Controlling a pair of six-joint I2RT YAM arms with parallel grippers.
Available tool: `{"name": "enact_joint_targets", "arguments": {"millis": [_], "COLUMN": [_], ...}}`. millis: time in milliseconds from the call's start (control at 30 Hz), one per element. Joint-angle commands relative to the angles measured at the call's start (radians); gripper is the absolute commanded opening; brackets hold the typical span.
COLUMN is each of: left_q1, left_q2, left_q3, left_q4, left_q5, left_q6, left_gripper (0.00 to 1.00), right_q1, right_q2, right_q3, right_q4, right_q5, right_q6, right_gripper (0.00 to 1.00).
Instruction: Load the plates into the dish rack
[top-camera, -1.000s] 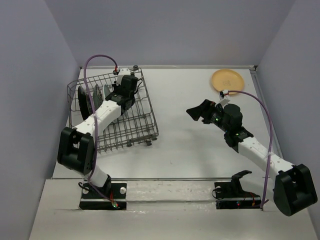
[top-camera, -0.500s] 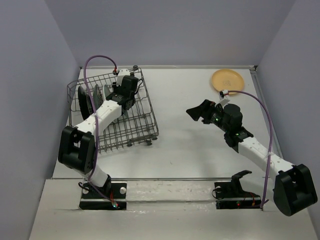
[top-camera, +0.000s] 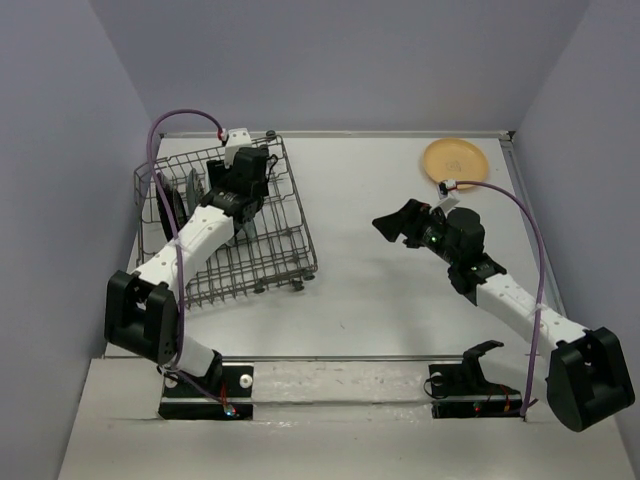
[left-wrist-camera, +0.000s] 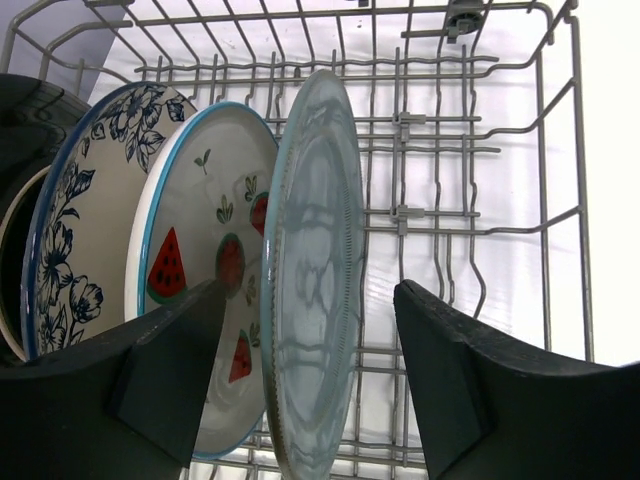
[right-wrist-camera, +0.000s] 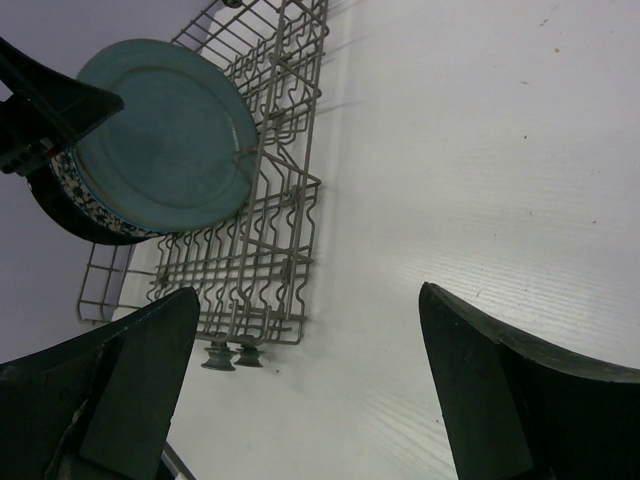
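Four plates stand on edge in the grey wire dish rack (top-camera: 290, 232). In the left wrist view they are, from the right, the teal plate (left-wrist-camera: 312, 270), the watermelon plate (left-wrist-camera: 200, 265), the blue floral plate (left-wrist-camera: 85, 215) and a dark-rimmed plate (left-wrist-camera: 18, 190). My left gripper (left-wrist-camera: 310, 375) is open with a finger on each side of the teal plate's rim and a gap on both sides. The yellow-orange plate (top-camera: 455, 160) lies flat at the table's far right. Well apart from it, my right gripper (top-camera: 395, 225) hangs open and empty above the table's middle.
The rack (right-wrist-camera: 270, 230) sits skewed at the table's left, its small black wheels (right-wrist-camera: 232, 355) facing the middle. The teal plate (right-wrist-camera: 165, 130) faces the right wrist camera. Grey walls close the table's left, back and right sides.
My left gripper has opened and let go of the teal plate, which stays upright in the rack. The left arm has shifted a little to the left. The right arm has not moved.
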Motion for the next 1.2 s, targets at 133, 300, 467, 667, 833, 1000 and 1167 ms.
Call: {"name": "enact_joint_targets", "arguments": {"millis": [133, 300, 467, 667, 833, 1000, 1167], "left_q1": [0.000, -0.012, -0.043, -0.056, -0.058, -0.056, -0.056], "left_q2": [-0.109, -0.206, -0.390, -0.619, -0.833, -0.956, -0.986], "left_q3": [0.046, 0.061, 0.030, -0.160, -0.362, -0.482, -0.487], "left_q4": [0.059, 0.097, 0.168, 0.195, 0.176, 0.171, 0.151], "left_q5": [0.103, 0.246, 0.417, 0.605, 0.703, 0.746, 0.750], "left_q6": [-0.004, -0.007, -0.024, -0.046, -0.001, 0.031, 0.042], "left_gripper": [0.83, 0.86, 0.93, 0.99, 0.99, 0.99, 0.99], "right_q1": [0.002, 0.002, -0.009, -0.094, -0.171, -0.180, -0.202], "right_q2": [0.020, 0.032, 0.038, 0.063, 0.152, 0.351, 0.619], "right_q3": [0.000, -0.002, -0.010, 0.004, 0.077, 0.319, 0.665], "right_q4": [0.032, 0.031, 0.020, -0.034, -0.080, -0.238, -0.389], "right_q5": [-0.005, 0.026, 0.070, 0.153, 0.236, 0.417, 0.587], "right_q6": [-0.007, -0.010, 0.003, 0.042, 0.021, -0.203, -0.365], "right_gripper": [0.96, 0.97, 0.97, 0.93, 0.75, 0.66, 0.38]}}
